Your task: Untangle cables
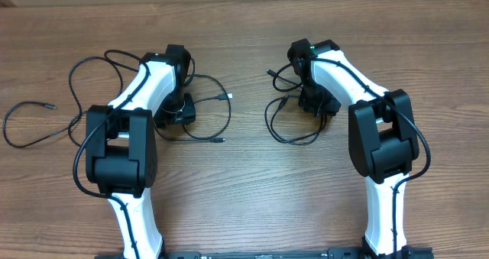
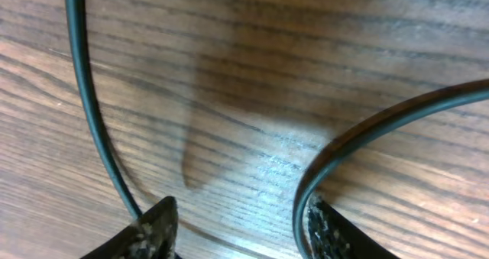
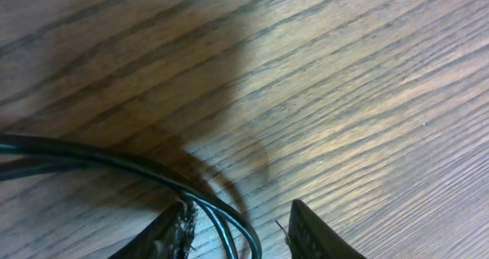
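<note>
Left tool [image 2: 241, 228] stands open over the table [image 2: 306, 60], cables [image 2: 82, 68] passing beside each finger; right tool [image 3: 241, 230] is open too; we see two cables lying loose between its fingers, ungripped.

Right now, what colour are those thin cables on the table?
Black cables; the overhead view shows them best.

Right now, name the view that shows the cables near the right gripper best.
Overhead: it shows the cables whole, loops and plugs, beside the right gripper. The right wrist shows only short strands by its fingers; the left wrist shows other strands.
</note>
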### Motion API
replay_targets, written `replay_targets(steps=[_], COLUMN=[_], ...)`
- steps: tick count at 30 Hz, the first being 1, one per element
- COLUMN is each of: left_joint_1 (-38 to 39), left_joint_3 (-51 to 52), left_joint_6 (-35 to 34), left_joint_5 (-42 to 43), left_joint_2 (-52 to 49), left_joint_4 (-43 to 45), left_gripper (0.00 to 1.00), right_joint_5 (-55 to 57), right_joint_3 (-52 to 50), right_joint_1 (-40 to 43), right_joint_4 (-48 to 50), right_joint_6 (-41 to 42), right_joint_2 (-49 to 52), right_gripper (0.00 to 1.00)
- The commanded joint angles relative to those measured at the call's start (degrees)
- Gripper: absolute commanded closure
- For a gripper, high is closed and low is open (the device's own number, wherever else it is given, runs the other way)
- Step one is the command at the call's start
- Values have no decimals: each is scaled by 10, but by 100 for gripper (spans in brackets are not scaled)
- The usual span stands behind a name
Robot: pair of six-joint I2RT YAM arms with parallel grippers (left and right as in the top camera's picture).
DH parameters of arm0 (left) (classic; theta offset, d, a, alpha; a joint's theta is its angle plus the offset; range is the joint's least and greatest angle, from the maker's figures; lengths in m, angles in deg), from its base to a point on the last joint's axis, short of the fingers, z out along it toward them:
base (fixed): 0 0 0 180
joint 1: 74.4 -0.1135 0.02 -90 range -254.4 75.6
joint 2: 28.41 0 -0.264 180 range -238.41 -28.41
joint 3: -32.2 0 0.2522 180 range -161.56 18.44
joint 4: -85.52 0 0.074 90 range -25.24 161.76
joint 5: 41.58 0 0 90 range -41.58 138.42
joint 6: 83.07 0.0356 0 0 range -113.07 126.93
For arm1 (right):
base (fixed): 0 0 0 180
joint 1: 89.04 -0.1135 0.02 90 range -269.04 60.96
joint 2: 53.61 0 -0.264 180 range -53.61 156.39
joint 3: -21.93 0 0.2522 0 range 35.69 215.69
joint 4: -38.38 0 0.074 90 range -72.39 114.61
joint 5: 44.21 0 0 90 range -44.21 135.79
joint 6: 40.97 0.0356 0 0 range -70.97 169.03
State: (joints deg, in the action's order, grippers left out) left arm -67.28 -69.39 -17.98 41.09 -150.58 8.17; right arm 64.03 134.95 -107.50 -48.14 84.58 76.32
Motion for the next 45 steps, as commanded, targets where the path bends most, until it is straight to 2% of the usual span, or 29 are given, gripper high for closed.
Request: replay_targets(steps=[1, 4, 6, 7, 9, 10, 11, 12, 15, 17, 20, 23, 24, 27, 28, 33, 35, 37, 43, 45], left_joint_1=[-3, -3, -5, -5, -5, -5, -4, -3, 0, 5, 10, 15, 16, 23, 27, 45, 57, 70, 85, 83], left_joint_3=[-39, -45, -46, -46, -46, -46, -46, -46, -46, -46, -46, -46, -46, -46, -46, -42, -34, -23, -1, 3], left_joint_6=[5, 5, 5, 5, 5, 9, 26, 26, -104, -212, -291, -324, -339, -386, -390, -390, -390, -390, -452, -465], left_joint_5=[40, 99, 192, 208, 243, 258, 273, 272, 221, 167, 130, 129, 132, 161, 180, 174, 163, 158, 159, 159], left_joint_2=[-8, -8, -8, -8, -8, -8, -8, -8, -8, -8, -8, -8, -8, -8, -8, -8, -8, -9, -10, -10], left_joint_4=[-31, -40, -47, -53, -66, -67, -63, -60, -78, -108, -134, -139, -138, -133, -126, -116, -95, -63, -36, -39], left_gripper=[37, 36, 73, 73, 66, 66, 89, 96, 96, 96, 96, 96, 96, 90, 79, 66, 51, 46, 58, 56], right_joint_5=[-38, -43, -44, -44, -44, -44, -44, -44, -44, -44, -44, -45, -44, -45, -45, -63, -68, -68, -68, -68], right_joint_3=[-8, -8, -8, -8, -8, -8, -8, -8, -8, -8, -8, -8, -8, -8, -8, -8, -8, -8, -8, -8], right_joint_1=[0, 0, 0, 0, 1, 1, 0, 0, 0, 0, 0, 0, 0, 0, 0, 1, 1, 1, 1, 1], right_joint_4=[18, 19, 20, 20, 20, 20, 20, 20, 20, 20, 19, 20, 20, 24, 29, 59, 81, 115, 222, 249], right_joint_6=[0, 0, 0, 0, 0, 0, 0, 0, 0, 0, 0, 0, 0, 0, 1, 1, 0, 0, 0, 0], right_joint_2=[15, 15, 15, 15, 15, 15, 15, 15, 15, 15, 15, 15, 15, 15, 15, 15, 15, 15, 15, 15], right_gripper=[56, 53, 50, 50, 49, 49, 50, 49, 49, 44, 40, 37, 32, 6, 0, 0, 0, 0, 0, 0])
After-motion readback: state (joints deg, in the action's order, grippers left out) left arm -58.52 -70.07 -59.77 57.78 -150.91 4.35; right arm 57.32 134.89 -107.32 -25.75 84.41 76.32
